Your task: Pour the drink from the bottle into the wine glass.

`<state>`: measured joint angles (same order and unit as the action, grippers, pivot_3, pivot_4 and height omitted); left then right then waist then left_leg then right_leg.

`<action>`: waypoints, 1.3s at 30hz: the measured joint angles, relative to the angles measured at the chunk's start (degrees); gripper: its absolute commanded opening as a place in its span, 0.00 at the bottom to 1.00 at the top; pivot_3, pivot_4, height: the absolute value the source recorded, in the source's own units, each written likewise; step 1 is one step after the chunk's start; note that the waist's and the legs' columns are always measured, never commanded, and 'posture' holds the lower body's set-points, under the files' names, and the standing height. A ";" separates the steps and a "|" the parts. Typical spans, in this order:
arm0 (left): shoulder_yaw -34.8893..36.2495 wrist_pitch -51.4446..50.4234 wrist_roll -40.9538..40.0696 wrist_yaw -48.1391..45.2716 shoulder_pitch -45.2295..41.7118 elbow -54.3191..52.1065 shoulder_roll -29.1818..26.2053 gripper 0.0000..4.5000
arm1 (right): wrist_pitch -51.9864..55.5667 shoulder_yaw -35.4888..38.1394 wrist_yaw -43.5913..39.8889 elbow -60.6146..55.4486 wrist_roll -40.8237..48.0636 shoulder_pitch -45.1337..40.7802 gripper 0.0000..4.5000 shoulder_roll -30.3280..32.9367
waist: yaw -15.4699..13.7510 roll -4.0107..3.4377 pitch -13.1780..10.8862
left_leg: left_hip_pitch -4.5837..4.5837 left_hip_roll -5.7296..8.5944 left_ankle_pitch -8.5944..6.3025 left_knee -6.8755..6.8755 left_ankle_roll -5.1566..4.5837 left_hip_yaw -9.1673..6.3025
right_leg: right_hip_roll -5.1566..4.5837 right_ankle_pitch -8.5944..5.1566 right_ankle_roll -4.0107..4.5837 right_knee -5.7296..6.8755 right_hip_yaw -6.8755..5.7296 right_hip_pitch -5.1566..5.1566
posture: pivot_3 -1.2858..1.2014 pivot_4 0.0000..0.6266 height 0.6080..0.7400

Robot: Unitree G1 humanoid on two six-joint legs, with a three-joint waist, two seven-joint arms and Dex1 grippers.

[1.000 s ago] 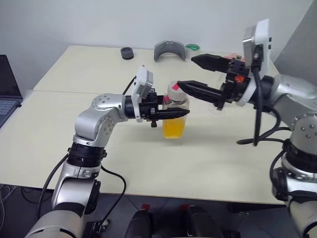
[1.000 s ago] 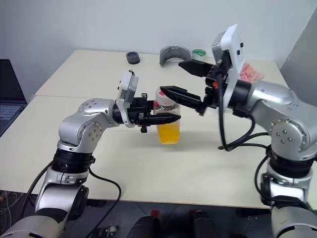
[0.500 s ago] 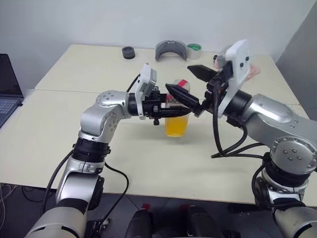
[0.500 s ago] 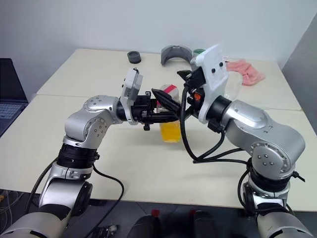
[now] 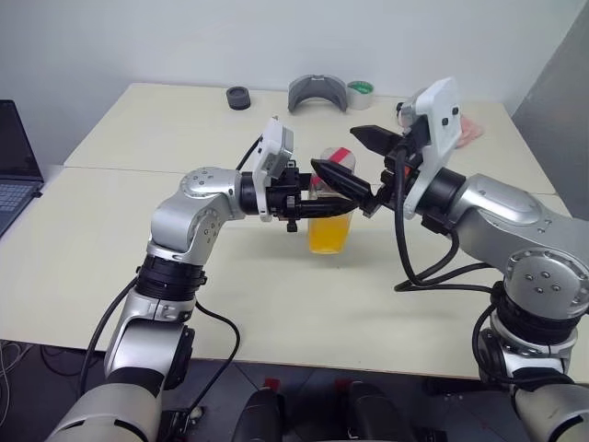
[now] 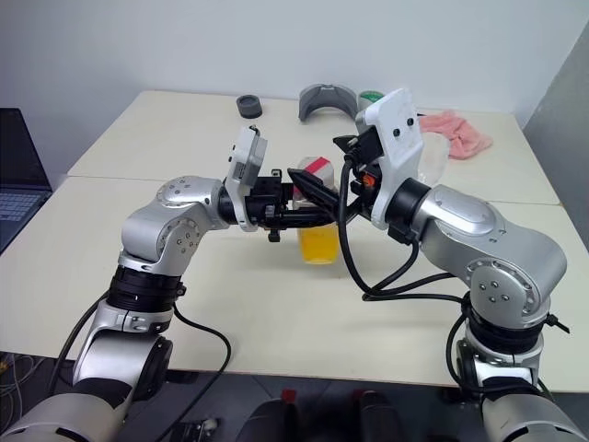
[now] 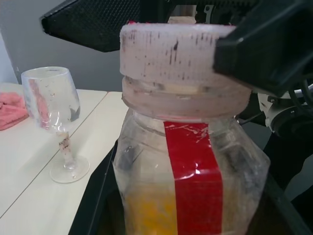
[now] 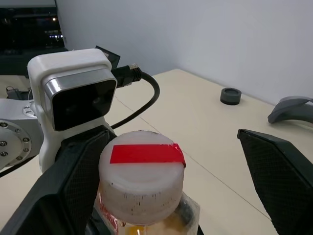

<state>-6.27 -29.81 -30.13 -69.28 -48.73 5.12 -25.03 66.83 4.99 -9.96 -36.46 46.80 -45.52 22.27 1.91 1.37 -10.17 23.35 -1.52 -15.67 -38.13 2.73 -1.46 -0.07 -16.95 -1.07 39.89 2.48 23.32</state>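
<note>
The bottle (image 5: 329,210) is held upright above the middle of the table, its lower half full of the orange drink (image 5: 327,235). Its pinkish-white cap (image 8: 142,181) carries a red strip. My left gripper (image 5: 317,208) reaches in level from the left and is shut on the bottle's body. My right gripper (image 5: 334,149) is open, one black finger (image 8: 63,191) beside the cap and the other finger (image 8: 279,166) well off on the far side. The wine glass (image 7: 51,105) stands empty behind the right arm, and its bowl (image 6: 434,158) peeks past my right wrist.
At the table's far edge lie a black ring (image 5: 238,97), a grey curved piece (image 5: 317,92) and a green tape roll (image 5: 359,88). A pink cloth (image 6: 456,133) lies at the back right. A laptop (image 5: 14,180) sits at the far left.
My right gripper has turned a little, and its open fingers straddle the cap. The left gripper and the bottle have stayed put.
</note>
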 measured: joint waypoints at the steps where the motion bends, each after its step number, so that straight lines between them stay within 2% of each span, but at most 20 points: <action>1: -0.03 -0.02 0.00 0.05 0.00 -0.01 0.00 0.40 | 0.00 0.04 -0.11 0.10 0.17 0.00 1.00 0.18 | 0.00 0.00 0.00 | 0.00 0.00 0.00 0.00 0.00 0.00 | 0.00 0.00 0.00 0.00 0.00 0.00 | 0.52 0.24 1.00; 11: -0.16 -0.36 0.05 1.06 0.03 -0.03 -0.02 0.40 | 0.14 2.11 -1.43 -0.62 4.04 1.72 1.00 4.50 | -0.03 0.00 0.00 | 0.01 0.00 0.00 0.00 0.00 0.00 | 0.00 0.00 0.00 -0.01 0.01 0.00 | 0.52 0.24 1.00; 30: -0.13 -0.60 0.03 1.18 0.02 0.02 0.01 0.40 | 0.64 4.87 0.00 -0.83 9.90 2.29 1.00 7.65 | -0.05 0.00 0.00 | 0.01 0.01 0.00 0.00 0.00 0.00 | 0.00 0.00 0.00 -0.01 0.01 0.00 | 0.52 0.24 1.00; 39: 0.03 -0.58 -0.02 0.64 0.02 0.34 -0.04 0.40 | 0.36 7.47 -0.44 0.16 10.73 6.17 1.00 13.86 | -0.02 0.00 0.00 | 0.04 0.01 0.00 -0.01 0.00 0.01 | 0.01 0.00 0.00 -0.04 0.03 0.00 | 0.52 0.24 1.00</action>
<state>-6.24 -30.39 -30.15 -68.64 -48.71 5.46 -25.07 67.18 12.46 -10.40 -36.30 57.53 -39.35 36.13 1.90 1.37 -10.17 23.39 -1.51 -15.67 -38.14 2.73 -1.44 -0.06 -16.95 -1.07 39.85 2.51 23.32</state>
